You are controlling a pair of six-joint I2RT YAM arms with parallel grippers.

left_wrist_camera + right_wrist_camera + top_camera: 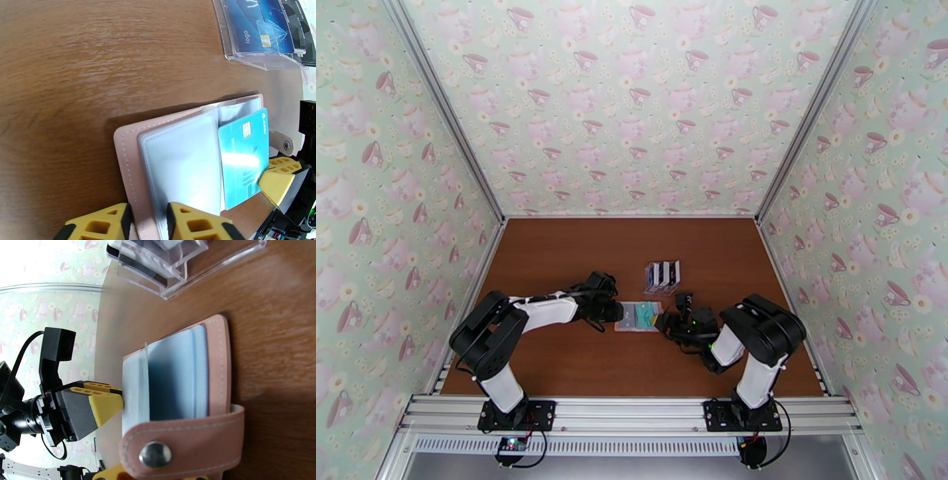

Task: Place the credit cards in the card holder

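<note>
One card holder (177,169) edge inside left gripper (148,221)

Pink card holder (124,158) open flat on the table (553,260), pale sleeves up, teal chip card (243,158) lying across them, other credit cards (663,273) upright just beyond.

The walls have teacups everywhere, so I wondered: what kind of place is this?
Probably a robot practice booth: teacup wallpaper panels on a metal frame, and two robot arms at a wooden table.
</note>
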